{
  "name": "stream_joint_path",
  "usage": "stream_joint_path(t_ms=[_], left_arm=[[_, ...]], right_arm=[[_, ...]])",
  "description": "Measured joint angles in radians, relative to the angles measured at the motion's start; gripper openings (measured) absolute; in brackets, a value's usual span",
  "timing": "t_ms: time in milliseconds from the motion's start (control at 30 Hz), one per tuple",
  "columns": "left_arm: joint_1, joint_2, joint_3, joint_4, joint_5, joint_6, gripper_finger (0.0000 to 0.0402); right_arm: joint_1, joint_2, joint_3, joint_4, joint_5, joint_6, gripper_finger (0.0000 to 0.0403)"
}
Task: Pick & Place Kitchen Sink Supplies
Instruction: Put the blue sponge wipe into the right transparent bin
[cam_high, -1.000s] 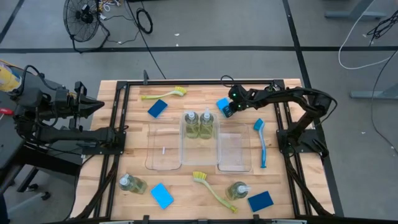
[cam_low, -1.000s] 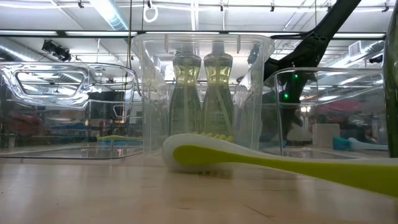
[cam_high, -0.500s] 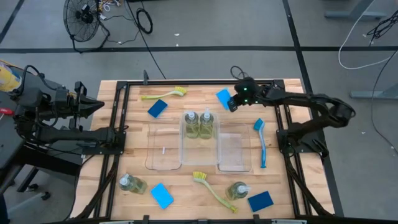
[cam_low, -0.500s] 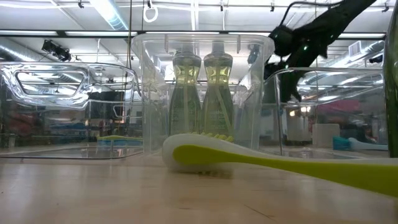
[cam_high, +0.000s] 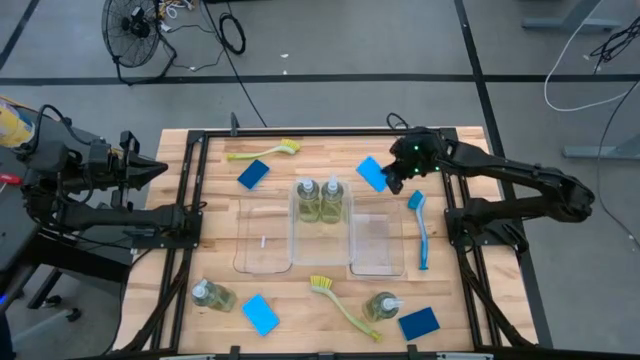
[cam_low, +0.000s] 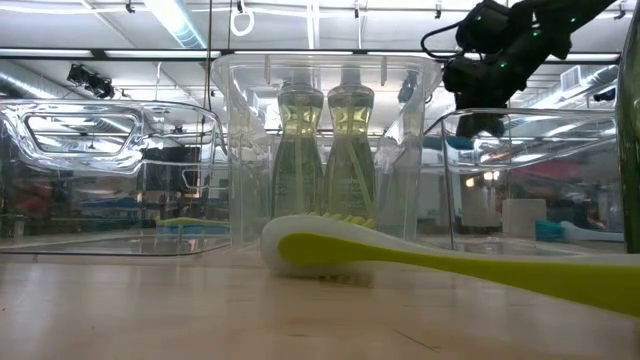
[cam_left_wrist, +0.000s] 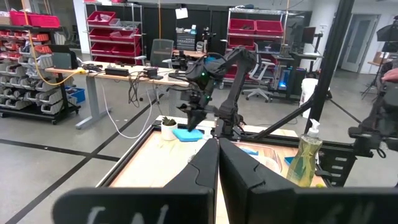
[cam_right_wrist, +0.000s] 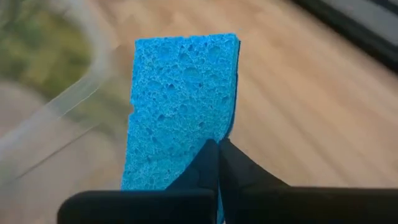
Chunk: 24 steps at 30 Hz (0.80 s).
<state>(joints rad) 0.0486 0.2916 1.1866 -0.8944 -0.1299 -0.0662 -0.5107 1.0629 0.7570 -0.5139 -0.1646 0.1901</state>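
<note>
One blue rectangular sponge (cam_high: 371, 173) is pinched between the fingers of my right gripper (cam_high: 390, 178), lifted off the wooden table (cam_high: 460, 310) just beyond the far right corner of the tall clear plastic middle tray (cam_high: 321, 228); from my right wrist I see its porous blue face (cam_right_wrist: 180, 99) standing up between my two dark fingertips, which are pressed together on its lower edge. My left gripper (cam_left_wrist: 217, 152) waits off the table's left side, well apart from that tray, its fingers pressed together on nothing. Inside the middle tray stand two clear pump bottles of yellow-green soap (cam_high: 320, 198), side by side. Two more such bottles lie on the table nearer than the tray, one to its near left (cam_high: 212, 295) and one to its near right (cam_high: 382, 305). A second blue sponge (cam_high: 253, 174) lies beyond the tray's far left corner, a third (cam_high: 261, 313) near left of it, a fourth (cam_high: 418, 322) near right. A yellow-green long-handled dish brush (cam_high: 265, 151) lies beyond the tray on the left, another (cam_high: 343, 306) just nearer than the tray, and a blue one (cam_high: 420, 228) to the tray's right, past the flat clear tray (cam_high: 376, 243) beside it.
</note>
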Motion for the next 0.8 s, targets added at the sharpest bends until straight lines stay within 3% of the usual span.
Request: stream_joint_path(t_ms=[467,700,800], left_arm=[[0.0,0.0,0.0,0.0,0.0,0.0,0.0018],[0.0,0.0,0.0,0.0,0.0,0.0,0.0018],[0.0,0.0,0.0,0.0,0.0,0.0,0.0018]], right_arm=[[0.135,-0.001,0.0,-0.066,-0.283,-0.175,0.0],[0.146,-0.001,0.0,-0.094,-0.299,-0.163,0.0001],[0.146,-0.001,0.001,-0.095,-0.348,-0.139,0.002]])
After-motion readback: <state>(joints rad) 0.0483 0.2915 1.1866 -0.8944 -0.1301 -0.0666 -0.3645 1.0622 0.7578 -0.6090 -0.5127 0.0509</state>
